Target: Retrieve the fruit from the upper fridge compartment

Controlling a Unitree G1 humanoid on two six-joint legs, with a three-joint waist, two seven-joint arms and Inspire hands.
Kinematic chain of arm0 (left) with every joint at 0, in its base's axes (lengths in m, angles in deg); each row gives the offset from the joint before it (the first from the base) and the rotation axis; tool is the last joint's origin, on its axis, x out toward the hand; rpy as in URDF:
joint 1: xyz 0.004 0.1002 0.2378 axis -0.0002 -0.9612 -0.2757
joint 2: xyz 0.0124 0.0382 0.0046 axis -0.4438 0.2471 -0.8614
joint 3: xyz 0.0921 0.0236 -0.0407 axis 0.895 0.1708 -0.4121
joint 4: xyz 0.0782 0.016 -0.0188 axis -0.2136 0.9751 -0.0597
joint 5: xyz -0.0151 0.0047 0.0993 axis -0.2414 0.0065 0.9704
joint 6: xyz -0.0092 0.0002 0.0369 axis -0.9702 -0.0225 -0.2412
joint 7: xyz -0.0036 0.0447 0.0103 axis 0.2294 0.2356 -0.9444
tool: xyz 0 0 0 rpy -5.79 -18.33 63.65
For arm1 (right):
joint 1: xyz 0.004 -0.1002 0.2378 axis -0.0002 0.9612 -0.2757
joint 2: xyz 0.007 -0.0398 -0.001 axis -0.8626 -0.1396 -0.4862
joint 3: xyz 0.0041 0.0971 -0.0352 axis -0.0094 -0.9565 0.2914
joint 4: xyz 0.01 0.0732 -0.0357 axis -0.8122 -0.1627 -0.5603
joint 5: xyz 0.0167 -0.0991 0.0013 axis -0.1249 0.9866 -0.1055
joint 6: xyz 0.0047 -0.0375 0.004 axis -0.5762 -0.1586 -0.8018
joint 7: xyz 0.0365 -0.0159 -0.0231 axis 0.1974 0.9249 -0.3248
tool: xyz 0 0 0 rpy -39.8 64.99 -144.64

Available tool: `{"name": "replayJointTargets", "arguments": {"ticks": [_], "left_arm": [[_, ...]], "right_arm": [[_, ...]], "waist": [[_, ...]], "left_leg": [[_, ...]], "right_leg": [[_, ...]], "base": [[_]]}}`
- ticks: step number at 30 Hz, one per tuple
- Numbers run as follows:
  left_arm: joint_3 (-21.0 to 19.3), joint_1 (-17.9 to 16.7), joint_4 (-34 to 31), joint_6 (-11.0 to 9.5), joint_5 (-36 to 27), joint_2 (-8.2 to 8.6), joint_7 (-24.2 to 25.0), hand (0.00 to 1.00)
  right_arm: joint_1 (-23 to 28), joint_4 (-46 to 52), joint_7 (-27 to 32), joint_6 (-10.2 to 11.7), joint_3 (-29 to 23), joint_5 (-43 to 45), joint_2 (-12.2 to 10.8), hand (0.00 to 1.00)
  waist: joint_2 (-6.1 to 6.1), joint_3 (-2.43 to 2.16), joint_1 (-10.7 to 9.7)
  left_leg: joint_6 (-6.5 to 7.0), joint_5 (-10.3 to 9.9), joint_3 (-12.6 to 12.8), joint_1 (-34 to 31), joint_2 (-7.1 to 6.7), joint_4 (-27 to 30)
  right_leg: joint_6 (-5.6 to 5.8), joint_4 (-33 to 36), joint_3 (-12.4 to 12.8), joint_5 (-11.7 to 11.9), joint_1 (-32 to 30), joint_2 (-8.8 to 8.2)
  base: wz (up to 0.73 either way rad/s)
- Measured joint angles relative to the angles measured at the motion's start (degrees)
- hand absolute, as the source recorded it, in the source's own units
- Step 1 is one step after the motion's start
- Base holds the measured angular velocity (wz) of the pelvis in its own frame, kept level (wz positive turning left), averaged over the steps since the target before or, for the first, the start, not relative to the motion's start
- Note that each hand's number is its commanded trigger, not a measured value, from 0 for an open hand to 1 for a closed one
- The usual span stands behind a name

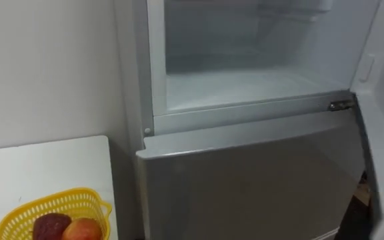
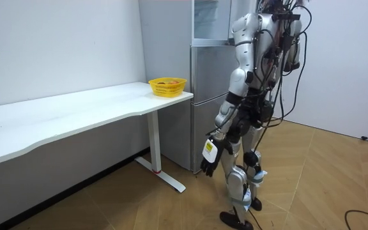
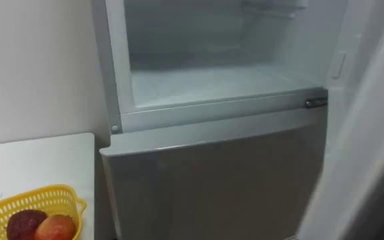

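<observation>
yellow basket [image 1: 59,197] holds fruit [image 1: 82,231]; upper fridge [image 1: 245,87] door open

Both eye views from the head, very near the fridge [image 1: 245,180], facing its front and tilted down, room view from well off, along the table [image 1: 45,167] toward the fridge, shared by all three: fridge front, table end, basket [image 1: 65,199].
</observation>
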Motion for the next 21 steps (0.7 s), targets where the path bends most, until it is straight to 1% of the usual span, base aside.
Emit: {"name": "replayJointTargets", "arguments": {"ticks": [2, 4, 5, 6, 8, 9, 11, 13, 14, 16, 18, 19, 21], "left_arm": [[0.02, 0.06, 0.0, 0.46, 0.0, -0.03, -0.23, 0.0], [0.69, 0.14, 0.01, 1.12, -0.01, -0.29, -0.23, 0.0], [1.46, 0.14, 0.0, 1.21, -0.01, -0.6, -0.23, 0.0], [1.94, 0.14, 0.0, 1.22, -0.02, -0.79, -0.23, 0.0], [3.19, 0.8, 0.17, 1.23, 0.02, -1.39, -0.24, 0.0], [3.19, 1.17, 0.29, 1.23, 0.03, -1.45, -0.26, 0.0], [3.19, 2.66, 0.74, 1.14, 0.04, -1.82, -0.27, 0.0], [3.18, 3.02, 0.88, 1.2, 0.02, -2.06, -0.26, 0.0], [3.17, 3.18, 0.87, 1.21, -0.05, -2.19, -0.29, 0.0], [3.22, 3.27, 0.85, 1.37, -0.13, -2.18, -0.47, 0.0], [3.29, 3.35, 0.88, 1.9, -0.13, -1.96, -0.54, 0.0], [3.61, 3.4, 0.89, 2.26, -0.11, -1.99, -0.6, 0.0], [3.76, 3.5, 0.86, 2.27, 0.01, -2.01, -0.76, 0.0]], "right_arm": [[0.0, 0.01, -0.51, -0.91, 0.25, 2.07, 0.04, 0.0], [0.0, 0.02, -0.95, -1.7, 0.82, 3.55, 0.1, 0.0], [0.0, 0.02, -1.32, -2.04, 1.48, 4.28, 0.13, 0.0], [0.0, 0.02, -1.34, -2.05, 2.06, 4.58, 0.23, 0.0], [-0.05, 0.01, -1.4, -2.57, 3.22, 5.52, 0.37, 0.0], [-0.19, 0.01, -1.39, -2.76, 3.39, 5.96, 0.42, 0.0], [-0.37, 0.01, -1.38, -3.42, 3.5, 8.45, 1.38, 0.0], [-0.43, 0.01, -1.3, -3.51, 3.55, 10.06, 2.04, 0.0], [-0.49, 0.01, -0.9, -3.53, 3.84, 10.21, 2.49, 0.0], [-1.68, 0.0, 0.23, -3.61, 5.73, 10.26, 2.99, 0.0], [-2.63, -0.03, 1.31, -3.05, 6.81, 10.23, 2.96, 0.0], [-2.65, -0.16, 1.78, -3.08, 7.03, 10.19, 3.01, 0.0], [-3.3, -1.11, 2.06, -2.6, 7.42, 11.91, 2.99, 0.0]], "waist": [[-0.76, 0.0, 0.51], [-1.23, -0.01, 0.64], [-1.43, -0.11, 0.64], [-1.44, -0.11, 0.64], [-1.66, -0.03, 0.75], [-1.76, 0.02, 1.04], [-1.97, 0.28, 2.23], [-1.99, 0.3, 2.82], [-1.94, 0.43, 3.57], [-1.64, 0.65, 4.13], [-1.35, 0.84, 4.13], [-0.9, 0.95, 3.82], [-0.75, 0.84, 3.92]], "left_leg": [[0.0, 0.0, -0.19, -0.11, 0.03, 0.02], [0.0, 0.0, -0.57, -0.15, 0.01, 0.02], [0.0, 0.0, -0.8, -0.12, 0.0, 0.02], [0.0, 0.0, -0.91, -0.12, 0.0, 0.05], [0.01, 0.0, -1.47, -0.1, 0.01, 0.1], [0.01, -0.01, -1.5, -0.15, 0.01, 0.1], [0.01, -0.01, -1.67, -0.41, -0.06, 0.09], [0.02, -0.02, -2.03, -0.7, -0.14, 0.08], [0.02, -0.02, -2.03, -0.76, -0.13, 0.02], [0.02, -0.01, -2.18, -1.17, -0.13, -0.01], [0.02, -0.01, -2.43, -1.09, -0.14, 0.08], [0.02, -0.01, -2.65, -1.1, -0.14, 0.2], [0.01, 0.0, -2.74, -1.04, -0.1, 0.19]], "right_leg": [[-0.02, -0.15, -0.34, 0.14, 0.03, -0.04], [-0.02, -0.23, -0.55, 0.18, 0.15, -0.06], [0.0, -0.34, -0.6, 0.22, 0.32, -0.05], [-0.01, -0.43, -0.7, 0.24, 0.42, -0.04], [0.03, -1.26, -1.31, 0.47, 1.03, -0.06], [0.03, -1.34, -1.37, 0.52, 1.05, -0.06], [0.06, -1.46, -1.75, 0.55, 1.01, -0.04], [0.09, -1.49, -2.03, 0.55, 1.0, -0.04], [0.12, -1.48, -2.0, 0.58, 1.01, 0.0], [0.16, -1.71, -2.05, 0.63, 1.33, 0.03], [0.15, -1.77, -2.19, 0.65, 1.68, -0.04], [0.15, -1.99, -2.37, 0.65, 1.94, -0.07], [0.12, -2.07, -2.43, 0.66, 2.07, -0.1]], "base": [[0.04], [0.07], [0.07], [0.09], [0.12], [0.07], [0.07], [0.09], [0.0], [0.02], [0.04], [0.05], [0.02]]}}
